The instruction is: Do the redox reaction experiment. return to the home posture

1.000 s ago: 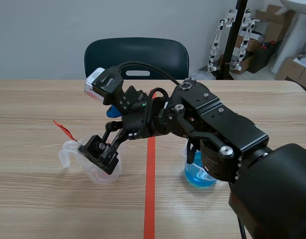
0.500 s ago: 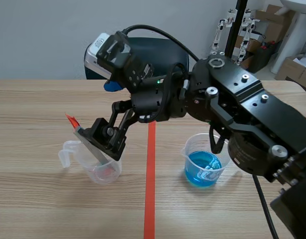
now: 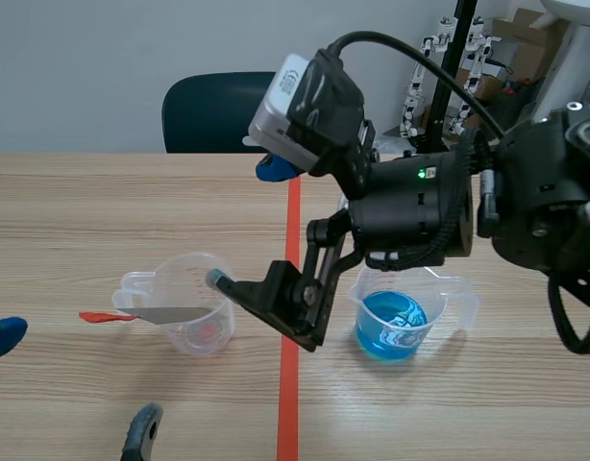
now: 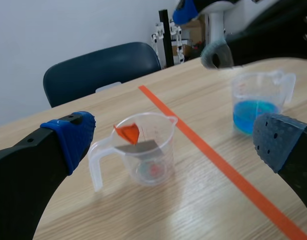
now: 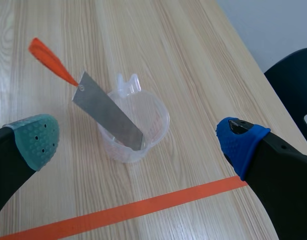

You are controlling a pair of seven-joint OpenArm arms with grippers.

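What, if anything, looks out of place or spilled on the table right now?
Only the metal strip looks askew. It leans tilted in the clear cup, with its red tag poking well out past the rim. No spill shows around that cup or the cup of blue liquid.

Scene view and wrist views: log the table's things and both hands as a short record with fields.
item 1: clear plastic measuring cup, left of the orange-red tape line
item 2: grey metal strip with a red tag, leaning in that cup, tag end past the rim
item 3: clear plastic cup holding blue liquid, right of the line
right hand: open, empty, raised near the measuring cup
left hand: open, empty, raised
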